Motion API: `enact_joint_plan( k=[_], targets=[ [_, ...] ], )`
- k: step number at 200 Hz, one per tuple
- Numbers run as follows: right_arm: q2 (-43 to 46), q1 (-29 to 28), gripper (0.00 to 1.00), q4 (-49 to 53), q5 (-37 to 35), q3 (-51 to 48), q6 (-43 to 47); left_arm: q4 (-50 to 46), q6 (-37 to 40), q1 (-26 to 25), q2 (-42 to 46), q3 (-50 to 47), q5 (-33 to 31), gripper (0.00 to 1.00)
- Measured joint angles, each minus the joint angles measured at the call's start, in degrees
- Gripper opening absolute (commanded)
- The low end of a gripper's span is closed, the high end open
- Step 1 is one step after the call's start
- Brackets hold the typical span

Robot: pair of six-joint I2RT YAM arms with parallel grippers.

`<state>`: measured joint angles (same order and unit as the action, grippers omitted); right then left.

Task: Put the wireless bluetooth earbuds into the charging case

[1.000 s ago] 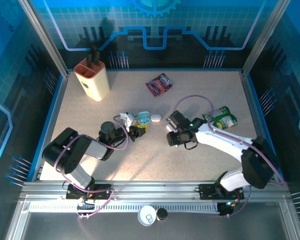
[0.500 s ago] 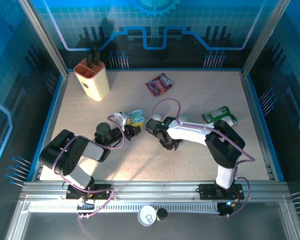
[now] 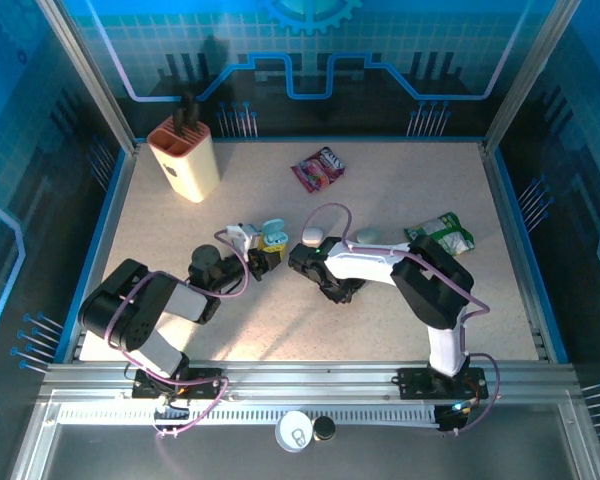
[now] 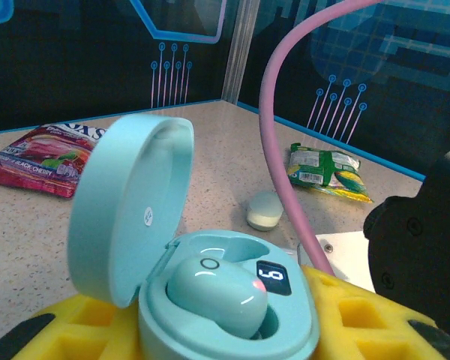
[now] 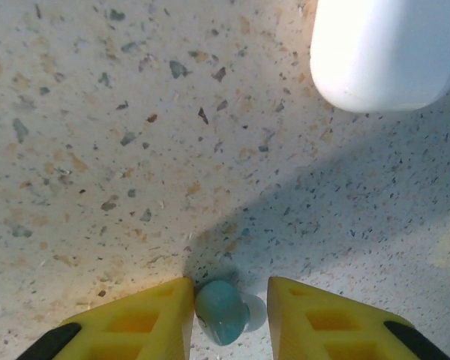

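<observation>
Right wrist view: right tool (image 5: 229,289) narrowly straddles teal earbud (image 5: 219,311) — grip unclear — left tool (image 4: 217,334) clamps open case (image 4: 127,202).

White case (image 5: 382,49) close beyond right pincer (image 5: 229,300)

Left arm (image 3: 130,310): folded low over your worktop (image 3: 400,180), elbow back near the left edge, forearm running right to the left gripper (image 3: 268,258), jaws clamped on either side of the open charging case (image 4: 225,300). Right arm (image 3: 435,290): elbow raised above its base, white forearm reaching left, right gripper (image 3: 305,265) pointed down at the worktop, jaws standing narrow about one earbud (image 5: 221,311). You cannot tell whether they pinch it.
</observation>
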<state>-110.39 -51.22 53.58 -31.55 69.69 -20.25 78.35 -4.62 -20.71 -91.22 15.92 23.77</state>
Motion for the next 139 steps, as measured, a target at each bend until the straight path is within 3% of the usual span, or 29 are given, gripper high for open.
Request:
enact_joint_plan(
  k=[70,139],
  targets=[
    [-0.09,0.00,0.28,0.96,-0.61,0.07,-0.02,0.00,-0.04,0.15,0.00,0.00,0.02,0.31],
    [-0.76,-0.04,0.17,1.03,-1.11,0.07,-0.04,0.00,-1.09,0.15,0.00,0.00,0.02,0.31]
  ],
)
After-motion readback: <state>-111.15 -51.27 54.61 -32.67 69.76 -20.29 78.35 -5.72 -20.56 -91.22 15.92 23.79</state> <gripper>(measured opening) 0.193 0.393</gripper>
